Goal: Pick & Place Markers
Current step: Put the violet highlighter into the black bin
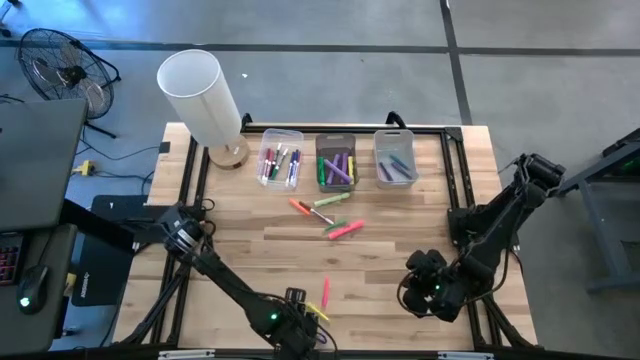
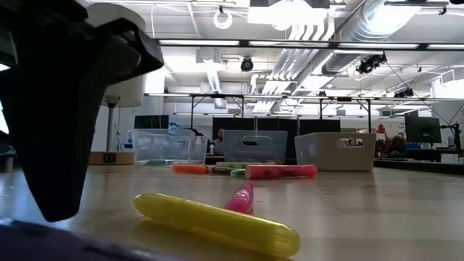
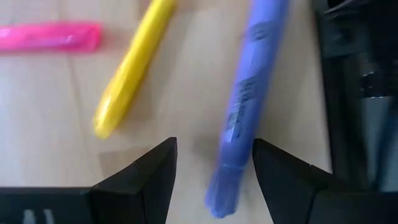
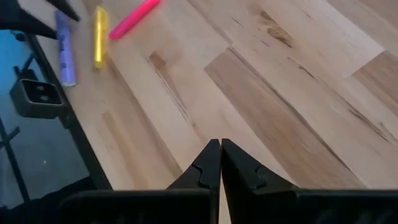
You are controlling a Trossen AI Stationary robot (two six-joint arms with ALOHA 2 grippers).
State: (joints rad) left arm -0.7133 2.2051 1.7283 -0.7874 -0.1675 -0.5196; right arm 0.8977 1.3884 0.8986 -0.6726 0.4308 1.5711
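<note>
Left gripper (image 3: 214, 165) fingers spread low; right gripper (image 4: 221, 163) fingers closed

Three clear bins (image 1: 338, 160) stand in a row at the far edge of the desk (image 1: 400, 245); the left and middle ones each hold several markers, too crowded to count, the right one only two or three. Loose on the desk, a cluster of about five markers (image 1: 327, 214) lies mid-desk, in orange, green, pink and one white-barrelled. Three more lie at the near edge: one pink marker (image 1: 325, 292), one yellow marker (image 2: 216, 223) and one purple marker (image 3: 249, 102). Two arms reach over the desk, each with one gripper: the left gripper (image 3: 214, 165) and the right gripper (image 4: 220, 163). One white cylinder (image 1: 200, 95) stands at the far left corner.
</note>
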